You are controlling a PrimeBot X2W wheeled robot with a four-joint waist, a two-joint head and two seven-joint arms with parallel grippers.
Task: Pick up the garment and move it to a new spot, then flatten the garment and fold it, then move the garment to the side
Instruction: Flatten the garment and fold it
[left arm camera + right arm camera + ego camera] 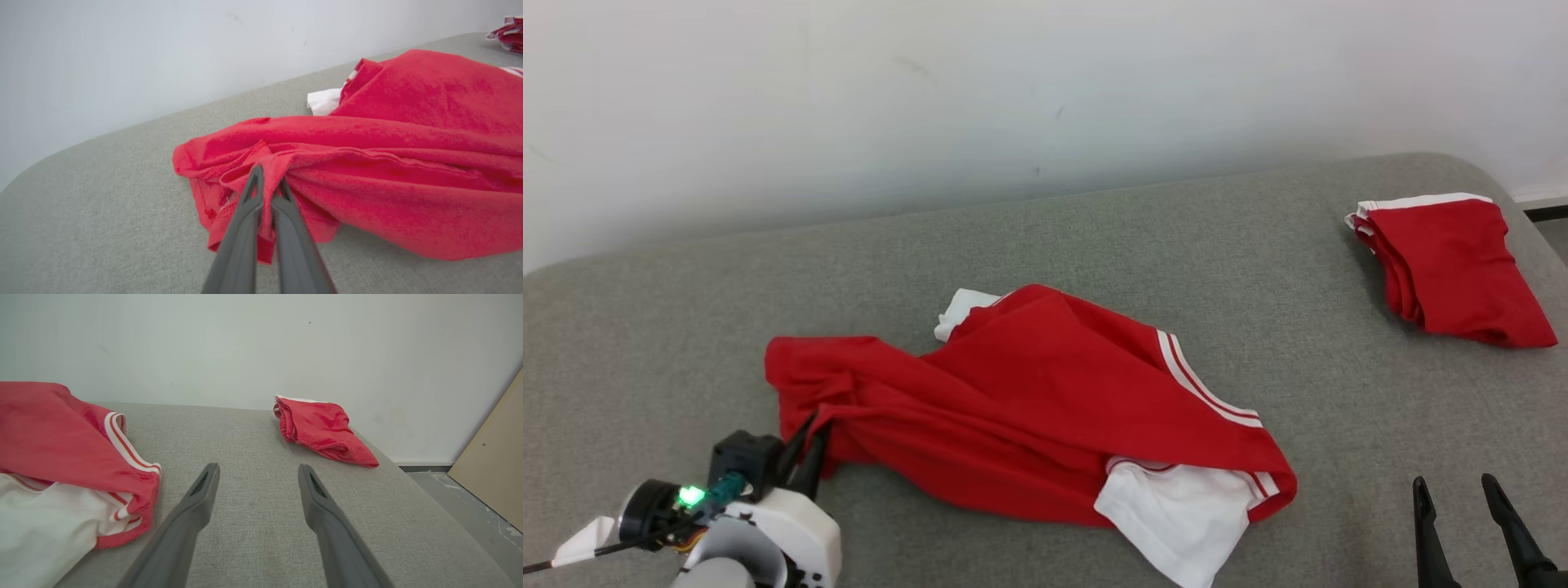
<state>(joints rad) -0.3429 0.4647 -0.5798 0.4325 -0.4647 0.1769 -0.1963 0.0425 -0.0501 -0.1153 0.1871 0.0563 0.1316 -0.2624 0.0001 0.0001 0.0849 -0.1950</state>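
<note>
Left arm sits low at the near left of the head view, green light lit on the wrist housing. The left gripper (810, 433) angles up and slightly right into the cloth. The right gripper (1455, 483) is low at the near right, fingers pointing straight ahead over the grey cushion (1094, 229).

Garment (1029, 392): red shirt with white sleeves and red-white striped trim, crumpled, lying on the cushion. It spreads from the left gripper's tips away to that gripper's right. One white sleeve pokes out on the far side. The other lies at the near right end, just left of the right gripper's fingers. The edge by the left gripper is bunched into ridges, hem stitching showing.

Left gripper: fingers pressed together with a fold of red hem pinched between them; cloth wraps over the tips in the left wrist view. The rest of the shirt lies on the cushion.

Right gripper: fingers wide apart, nothing between them. Ahead and to its right, well apart, a folded red garment (1454, 269) lies near the cushion's far corner, by the white wall (849, 98).
</note>
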